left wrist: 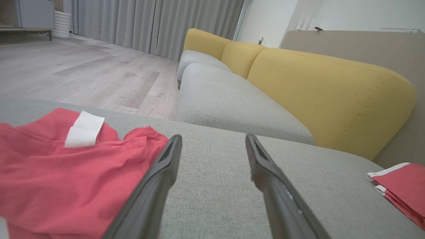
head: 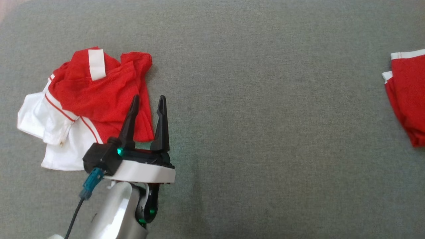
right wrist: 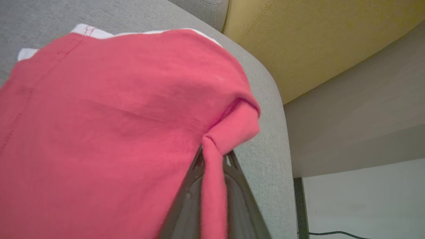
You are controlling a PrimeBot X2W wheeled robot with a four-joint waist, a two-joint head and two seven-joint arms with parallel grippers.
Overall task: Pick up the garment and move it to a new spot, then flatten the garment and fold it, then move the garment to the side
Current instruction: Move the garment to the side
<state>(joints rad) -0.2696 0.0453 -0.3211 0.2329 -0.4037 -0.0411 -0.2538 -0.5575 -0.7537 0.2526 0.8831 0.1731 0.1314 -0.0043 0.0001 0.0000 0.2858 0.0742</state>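
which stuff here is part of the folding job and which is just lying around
job: right garment, pinched in right gripper; crumpled garment, beside open left gripper, maybe next

lying about: yellow sofa, curtains

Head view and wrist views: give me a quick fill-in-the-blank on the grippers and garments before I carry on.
1. The left gripper stands ____ beside the crumpled garment.
2. The right gripper is shut on the ____ cloth of the other garment.
3. The sofa backrest is ____ in colour.
Missing words: open; red; yellow.
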